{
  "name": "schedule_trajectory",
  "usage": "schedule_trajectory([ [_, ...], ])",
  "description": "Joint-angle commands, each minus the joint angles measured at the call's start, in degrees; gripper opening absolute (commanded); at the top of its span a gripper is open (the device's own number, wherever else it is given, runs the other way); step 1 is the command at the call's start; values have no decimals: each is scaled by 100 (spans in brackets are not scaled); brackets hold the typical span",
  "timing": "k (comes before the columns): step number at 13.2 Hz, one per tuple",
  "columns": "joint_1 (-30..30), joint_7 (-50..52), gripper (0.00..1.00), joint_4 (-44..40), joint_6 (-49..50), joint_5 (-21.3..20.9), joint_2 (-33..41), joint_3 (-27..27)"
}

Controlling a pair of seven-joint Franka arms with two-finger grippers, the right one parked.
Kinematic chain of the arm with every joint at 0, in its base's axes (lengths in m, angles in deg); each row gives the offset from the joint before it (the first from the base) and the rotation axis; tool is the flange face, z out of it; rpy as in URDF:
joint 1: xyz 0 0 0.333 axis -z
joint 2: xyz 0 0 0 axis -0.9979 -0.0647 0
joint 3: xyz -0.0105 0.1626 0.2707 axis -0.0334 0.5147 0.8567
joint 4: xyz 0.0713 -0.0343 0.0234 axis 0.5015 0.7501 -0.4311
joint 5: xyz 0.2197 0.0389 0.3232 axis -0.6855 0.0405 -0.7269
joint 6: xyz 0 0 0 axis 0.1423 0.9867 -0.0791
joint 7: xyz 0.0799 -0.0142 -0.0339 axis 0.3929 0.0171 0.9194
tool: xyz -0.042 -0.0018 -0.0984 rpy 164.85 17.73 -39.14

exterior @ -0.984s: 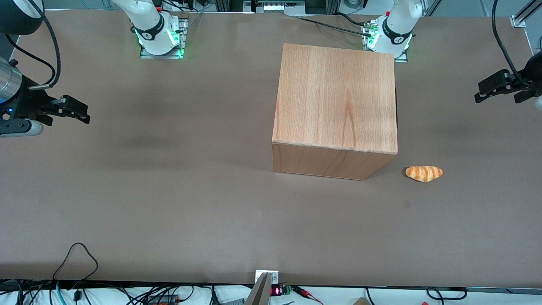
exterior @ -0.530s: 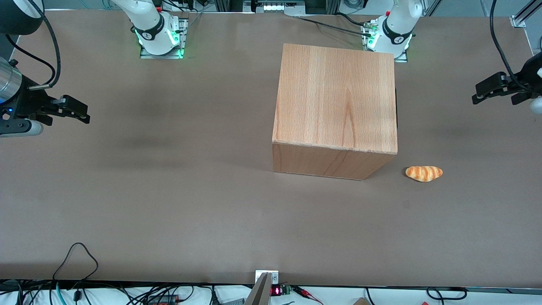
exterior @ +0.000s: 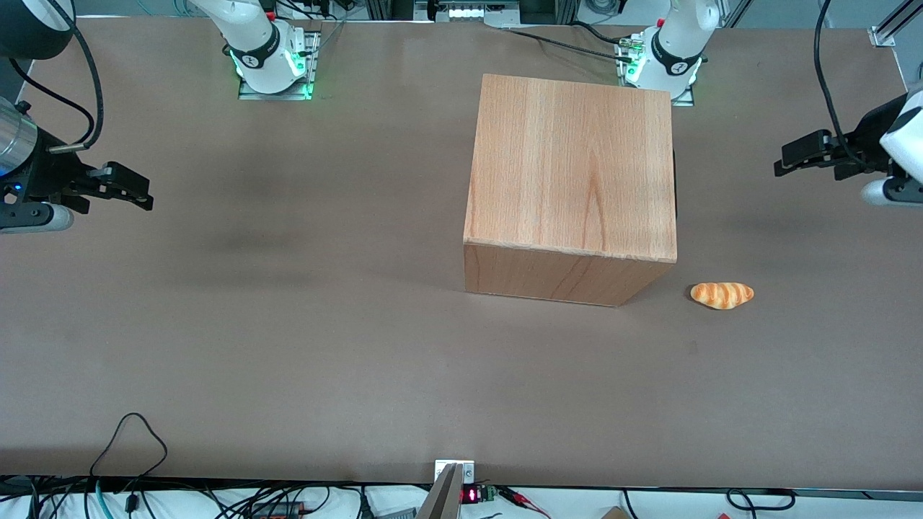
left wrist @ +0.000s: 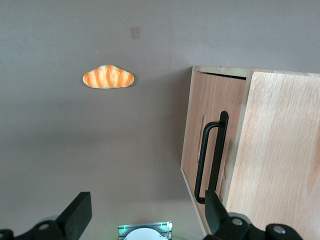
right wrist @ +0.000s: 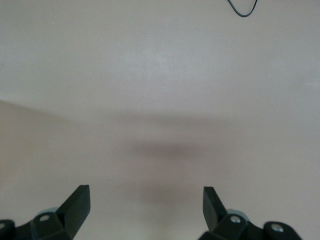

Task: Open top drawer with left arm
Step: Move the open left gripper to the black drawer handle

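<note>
The wooden cabinet (exterior: 570,173) stands on the brown table, and its drawer face is turned toward the working arm's end. In the front view that face is hidden. The left wrist view shows the top drawer's wood front (left wrist: 202,115) with its slim black bar handle (left wrist: 210,157); the drawer sits shut in the cabinet (left wrist: 280,165). My left gripper (exterior: 784,160) hovers above the table in front of the drawer face, well apart from it. Its black fingers (left wrist: 80,215) are spread wide, so the gripper (left wrist: 147,215) is open with nothing in it.
A toy croissant (exterior: 722,295) lies on the table beside the cabinet's near corner, nearer to the front camera than my gripper; the croissant (left wrist: 108,77) also shows in the left wrist view. The arm bases (exterior: 667,58) stand at the table's back edge.
My left gripper has moved in over the table toward the cabinet's drawer face. The cabinet and croissant have not moved.
</note>
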Motion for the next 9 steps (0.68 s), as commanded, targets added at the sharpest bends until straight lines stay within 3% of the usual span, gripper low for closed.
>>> schedule_trajectory([
  [1, 3, 34, 100, -52, 128, 113, -475, -4],
  [9, 161, -10, 100, -52, 164, 174, -889, -39],
])
